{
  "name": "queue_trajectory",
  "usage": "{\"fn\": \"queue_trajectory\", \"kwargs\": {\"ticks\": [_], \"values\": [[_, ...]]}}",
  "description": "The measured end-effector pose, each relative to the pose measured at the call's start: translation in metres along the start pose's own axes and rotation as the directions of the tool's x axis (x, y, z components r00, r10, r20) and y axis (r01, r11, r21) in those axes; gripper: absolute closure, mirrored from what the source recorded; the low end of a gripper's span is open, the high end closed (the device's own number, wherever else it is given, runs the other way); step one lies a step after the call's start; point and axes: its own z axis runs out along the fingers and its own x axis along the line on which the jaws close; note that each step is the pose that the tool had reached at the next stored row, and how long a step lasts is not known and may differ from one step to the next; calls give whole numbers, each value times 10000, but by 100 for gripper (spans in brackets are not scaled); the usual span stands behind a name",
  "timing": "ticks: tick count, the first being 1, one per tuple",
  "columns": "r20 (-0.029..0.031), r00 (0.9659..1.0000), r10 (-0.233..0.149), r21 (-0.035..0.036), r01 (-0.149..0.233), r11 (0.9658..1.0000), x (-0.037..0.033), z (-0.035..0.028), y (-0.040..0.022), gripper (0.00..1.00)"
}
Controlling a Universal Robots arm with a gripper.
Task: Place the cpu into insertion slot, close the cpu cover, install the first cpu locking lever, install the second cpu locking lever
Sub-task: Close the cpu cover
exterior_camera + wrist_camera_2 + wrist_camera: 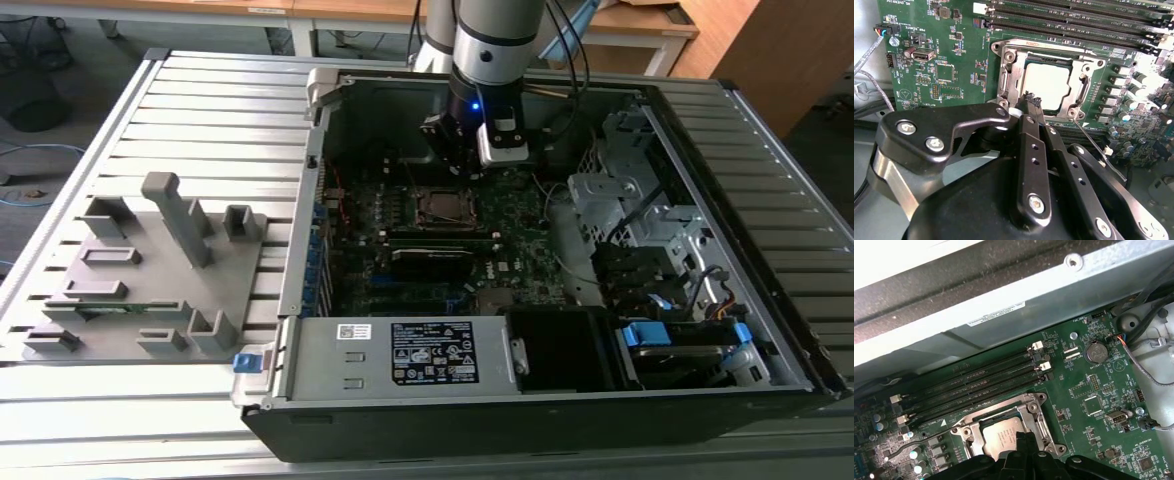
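Two steps look done: cpu [1051, 85] seated in slot [1049, 61], cover [1004, 75] lowered over it; one lever [1099, 150] juts free, seemingly unlatched; gripper [1031, 100], jaws nearly together and gripping nothing visible, sits at the cover's edge.

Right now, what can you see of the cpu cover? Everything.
The cpu cover is a silvery metal frame with a square window, lying flat and closed over the cpu, whose dull grey top shows through. It sits on the green motherboard beside the long memory slots. The hand's shut tips hang at one edge; I cannot tell if they touch. A thin wire lever juts out past one corner.
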Motion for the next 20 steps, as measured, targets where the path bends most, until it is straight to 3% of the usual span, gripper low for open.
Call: {"fn": "queue_trajectory", "kwargs": {"ticks": [7,14,20], "values": [[-2,10000,-67,1,67,10000,0,0,0,89],[-20,9971,-755,10,755,9971,0,4,0,89],[-21,9966,-818,9,818,9967,0,7,0,89]]}}
